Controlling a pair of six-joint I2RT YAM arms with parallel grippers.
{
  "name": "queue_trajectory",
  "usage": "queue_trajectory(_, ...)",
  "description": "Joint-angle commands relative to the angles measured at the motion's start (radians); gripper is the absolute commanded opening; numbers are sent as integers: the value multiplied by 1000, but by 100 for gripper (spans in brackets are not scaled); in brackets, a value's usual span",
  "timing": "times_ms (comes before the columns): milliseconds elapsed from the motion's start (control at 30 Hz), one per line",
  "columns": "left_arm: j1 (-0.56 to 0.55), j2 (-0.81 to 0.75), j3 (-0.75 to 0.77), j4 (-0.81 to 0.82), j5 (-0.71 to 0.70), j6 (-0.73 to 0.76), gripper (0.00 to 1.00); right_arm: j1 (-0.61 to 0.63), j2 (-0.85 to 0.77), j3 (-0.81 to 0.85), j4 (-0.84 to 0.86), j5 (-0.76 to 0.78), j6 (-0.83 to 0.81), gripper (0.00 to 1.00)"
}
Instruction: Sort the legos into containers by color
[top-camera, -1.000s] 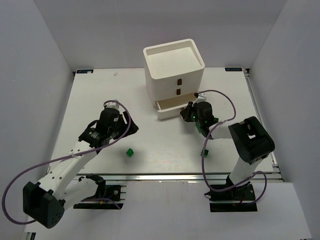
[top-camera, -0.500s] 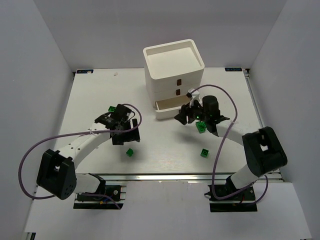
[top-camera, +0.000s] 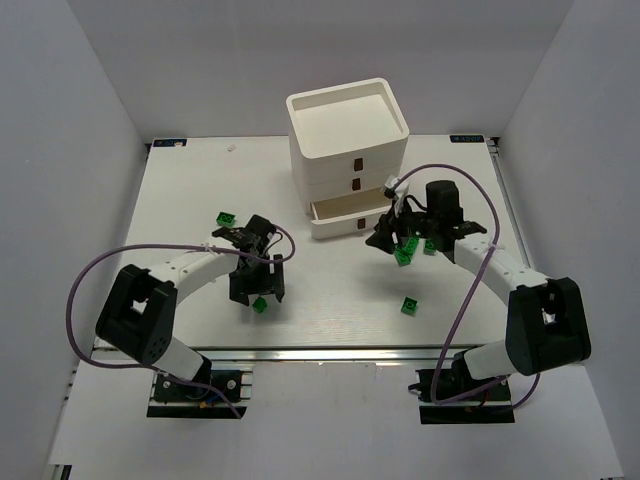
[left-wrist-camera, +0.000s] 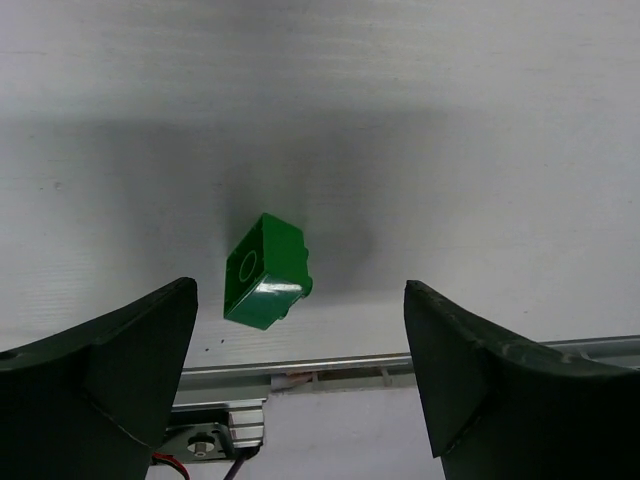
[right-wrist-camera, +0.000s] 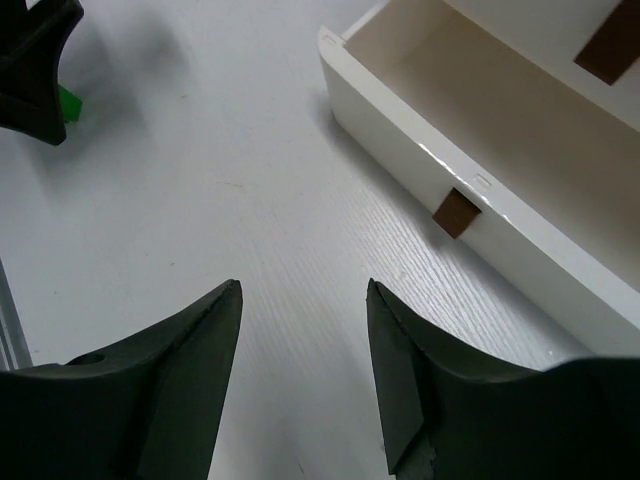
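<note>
Green plastic sits squarely under the left pincer (top-camera: 257, 287): a dark green lego (left-wrist-camera: 266, 272) lies on the white table (top-camera: 180, 190) between its spread fingers (left-wrist-camera: 110, 370). It is somewhat nearer one finger than the other and touches neither. A second ago this arm was already reaching out, with the pincer higher up near that brick. It has since come down and now hangs directly above it. The brick lies skewed to the fingers' line, a corner turned toward each, so I judge it may twist as they close. The step in hand looks like a pre-grasp, with the drop and the pinch still to come.

The right pincer (top-camera: 390, 236) has changed too. That arm was already reaching forward and has now lifted a little. The pincer is spread and carries nothing, and it aims at bare table. The open bottom drawer (right-wrist-camera: 470, 150) of the white drawer unit (top-camera: 348, 150) lies just ahead of it and off to one side, with its brown handle (right-wrist-camera: 456, 213) facing the pincer. The part of the drawer that shows holds no brick.

Another green lego (top-camera: 403, 255) rests just behind the right pincer, and a third (top-camera: 409, 306) lies farther back toward that arm's base. A fourth (top-camera: 226, 218) lies beyond the left pincer, away from its base.

Both pincers are now placed to work, but several bricks are still on the table, so the sorting seems far from finished.
</note>
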Motion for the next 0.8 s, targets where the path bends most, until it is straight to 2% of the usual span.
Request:
queue_trajectory(0, -20, 29, 16, -8, 26, 19, 91, -35, -35, 62, -64, -18, -40, 59)
queue_trajectory(67, -20, 78, 16, -7, 40, 19, 88, -62, -32, 71, -53, -15, -26, 59)
queue_trajectory(167, -40, 115, 22, -1, 33, 10, 73, -96, -21, 96, -44, -20, -16, 59)
queue_trajectory(267, -49, 112, 59, -10, -9, -2, 44, -124, -13, 110, -45, -27, -14, 59)
queue_trajectory(300, -49, 106, 86, -19, -13, -4, 30, -133, -13, 114, -44, -30, -13, 59)
queue_trajectory(333, -49, 106, 103, -24, -47, -5, 24, -136, -15, 116, -45, -30, -14, 59)
queue_trajectory(467, -49, 74, 186, -16, -44, -22, 14, -158, -20, 117, -56, -34, -26, 58)
queue_trajectory(567, -49, 22, 235, 76, 19, -51, 9, -173, -30, 116, -56, -11, -34, 55)
queue_trajectory(600, -39, 10, 243, 159, 32, -66, 8, -176, -33, 111, -47, 26, -28, 52)
queue_trajectory(700, -20, -15, 227, 365, 94, -169, 3, -182, -36, 111, -39, 109, 13, 23)
queue_trajectory(733, -20, 8, 232, 407, 92, -197, 3, -190, -33, 110, -37, 120, 27, 7)
queue_trajectory(767, -20, 31, 244, 438, 94, -256, 3, -191, -32, 111, -33, 127, 39, 3)
